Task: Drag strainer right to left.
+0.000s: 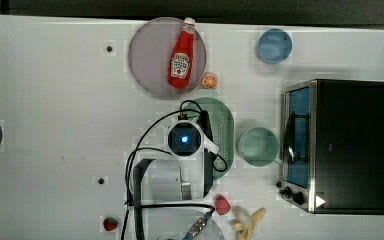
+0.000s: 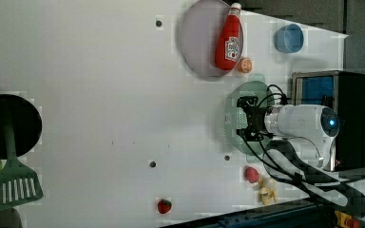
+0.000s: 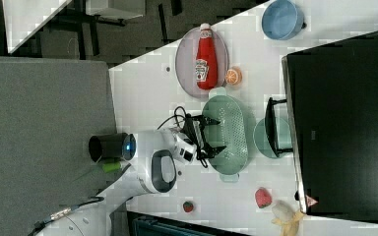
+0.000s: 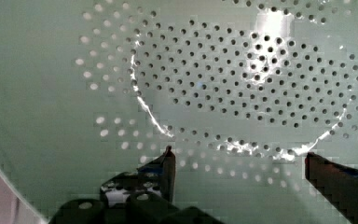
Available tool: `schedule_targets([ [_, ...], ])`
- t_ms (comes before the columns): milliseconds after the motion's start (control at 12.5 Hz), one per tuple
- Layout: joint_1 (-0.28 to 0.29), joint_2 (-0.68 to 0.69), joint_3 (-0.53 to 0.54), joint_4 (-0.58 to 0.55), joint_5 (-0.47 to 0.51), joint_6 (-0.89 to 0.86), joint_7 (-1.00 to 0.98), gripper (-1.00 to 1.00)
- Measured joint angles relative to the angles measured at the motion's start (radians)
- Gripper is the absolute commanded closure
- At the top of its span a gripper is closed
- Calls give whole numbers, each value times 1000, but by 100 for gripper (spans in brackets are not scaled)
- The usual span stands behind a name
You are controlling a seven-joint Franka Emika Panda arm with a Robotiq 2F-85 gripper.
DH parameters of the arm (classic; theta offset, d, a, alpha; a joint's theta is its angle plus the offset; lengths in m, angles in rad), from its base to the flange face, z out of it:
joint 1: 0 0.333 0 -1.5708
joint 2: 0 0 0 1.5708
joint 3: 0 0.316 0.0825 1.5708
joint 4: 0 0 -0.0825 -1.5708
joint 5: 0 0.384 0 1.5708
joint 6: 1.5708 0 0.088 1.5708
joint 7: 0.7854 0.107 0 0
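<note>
A pale mint-green oval strainer (image 1: 222,127) sits on the white table (image 1: 55,125), its long axis running up and down in the top view — one small rim tab toward the grey-lilac plate (image 1: 147,57) with the ketchup bottle (image 1: 182,55), the other toward the robot's base. A round teal bowl (image 1: 258,146) lies just beside it, on the top view's right. The gripper (image 3: 210,134) hangs over the strainer's inner wall, fingers (image 4: 168,165) spread wide, holding nothing; whether they touch the plastic is hard to tell.
</note>
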Motion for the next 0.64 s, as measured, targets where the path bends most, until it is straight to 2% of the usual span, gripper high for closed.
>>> schedule_targets([
  [480, 55, 34, 7, -20, 56, 6, 12, -100],
  [640, 69, 53, 21, 12, 103, -26, 15, -100],
])
